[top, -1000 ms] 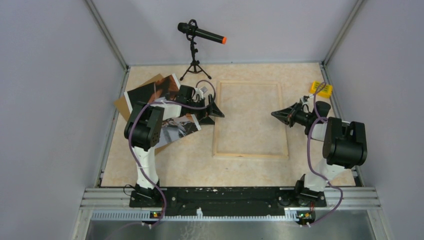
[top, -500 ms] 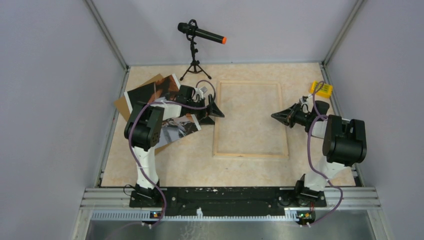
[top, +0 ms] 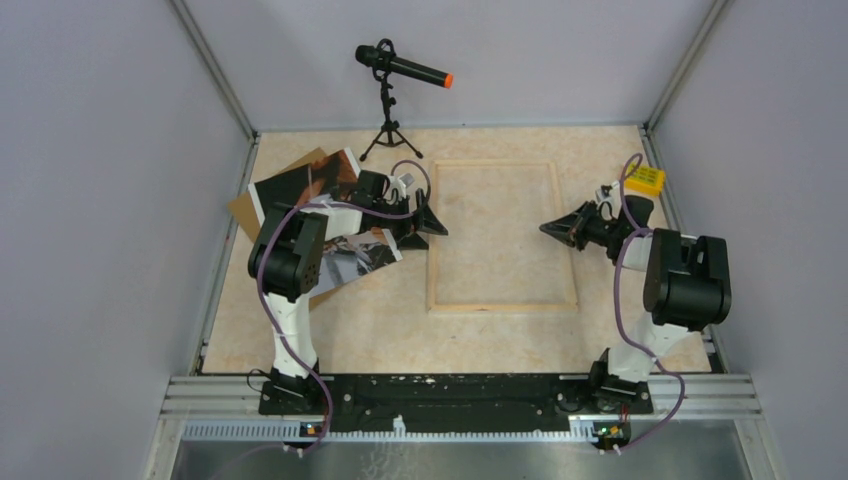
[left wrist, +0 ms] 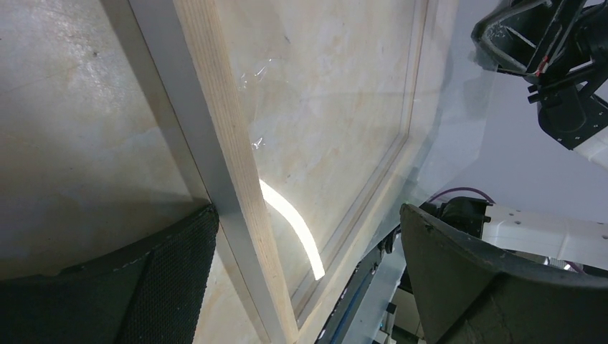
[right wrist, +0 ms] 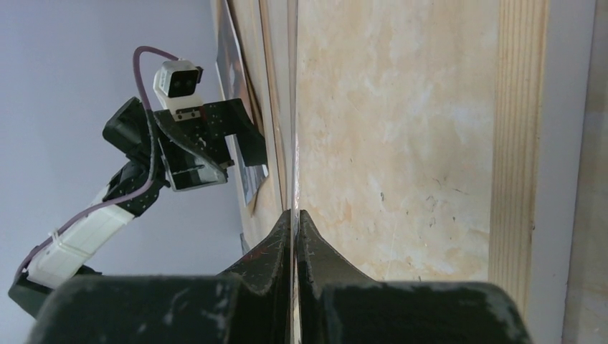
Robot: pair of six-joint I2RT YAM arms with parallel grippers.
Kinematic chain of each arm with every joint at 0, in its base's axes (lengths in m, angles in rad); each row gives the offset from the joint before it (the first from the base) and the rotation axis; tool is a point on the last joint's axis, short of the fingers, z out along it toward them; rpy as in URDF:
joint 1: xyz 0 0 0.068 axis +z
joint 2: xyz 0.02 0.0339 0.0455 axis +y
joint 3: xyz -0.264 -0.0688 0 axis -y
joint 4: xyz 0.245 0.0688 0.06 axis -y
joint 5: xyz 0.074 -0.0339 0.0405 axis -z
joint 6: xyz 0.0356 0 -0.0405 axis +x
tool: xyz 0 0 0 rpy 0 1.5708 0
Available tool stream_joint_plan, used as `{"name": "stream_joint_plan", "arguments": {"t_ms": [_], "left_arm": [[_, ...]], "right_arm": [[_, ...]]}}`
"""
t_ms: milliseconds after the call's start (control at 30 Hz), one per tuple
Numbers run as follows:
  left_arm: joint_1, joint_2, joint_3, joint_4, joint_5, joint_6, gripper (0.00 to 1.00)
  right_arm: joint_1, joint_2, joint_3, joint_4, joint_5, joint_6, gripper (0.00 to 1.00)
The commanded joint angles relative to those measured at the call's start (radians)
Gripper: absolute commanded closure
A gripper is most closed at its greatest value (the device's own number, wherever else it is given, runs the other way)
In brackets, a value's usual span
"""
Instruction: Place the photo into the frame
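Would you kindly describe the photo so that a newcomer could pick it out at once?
On the table, look left of the pale wooden frame. The photo is the glossy print lying askew there, partly under the left arm. Its white border and dark brown-and-orange picture set it apart from the plain brown backing board beneath it.

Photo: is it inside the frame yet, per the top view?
No, the photo lies left of the frame, wholly outside its rails.

The left arm (top: 290, 262) and right arm (top: 686, 285) are made up of white links and bulky black joint housings. A purple cable (top: 616, 290) is looped along each; black fingers (left wrist: 172, 265) are finely mesh-textured.
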Motion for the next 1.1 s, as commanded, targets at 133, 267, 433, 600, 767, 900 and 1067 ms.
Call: {"name": "stream_joint_plan", "arguments": {"t_ms": [133,267,433,600,767,900,1067], "left_arm": [[-0.003,-0.010,0.018,-0.003,0.007,0.023,0.01],[-0.003,-0.012,0.021,-0.005,0.004,0.026,0.01],[-0.003,-0.013,0.025,-0.009,0.005,0.033,0.01],[-0.003,-0.024,0.028,-0.040,-0.014,0.046,0.01],[-0.004,-0.031,0.026,-0.041,-0.018,0.044,0.01],[-0.004,-0.040,0.024,-0.044,-0.022,0.045,0.01],[-0.006,-0.049,0.022,-0.046,-0.023,0.044,0.01]], "right_arm": [[0.028,-0.013,0.001,0.066,0.019,-0.034,1.00],[0.030,-0.037,0.003,-0.007,0.063,-0.103,0.91],[0.042,-0.074,0.088,-0.276,0.186,-0.276,0.76],[0.082,-0.080,0.155,-0.463,0.283,-0.357,0.62],[0.119,-0.083,0.216,-0.595,0.390,-0.417,0.48],[0.143,-0.084,0.254,-0.669,0.454,-0.453,0.41],[0.177,-0.119,0.279,-0.735,0.557,-0.482,0.30]]}}
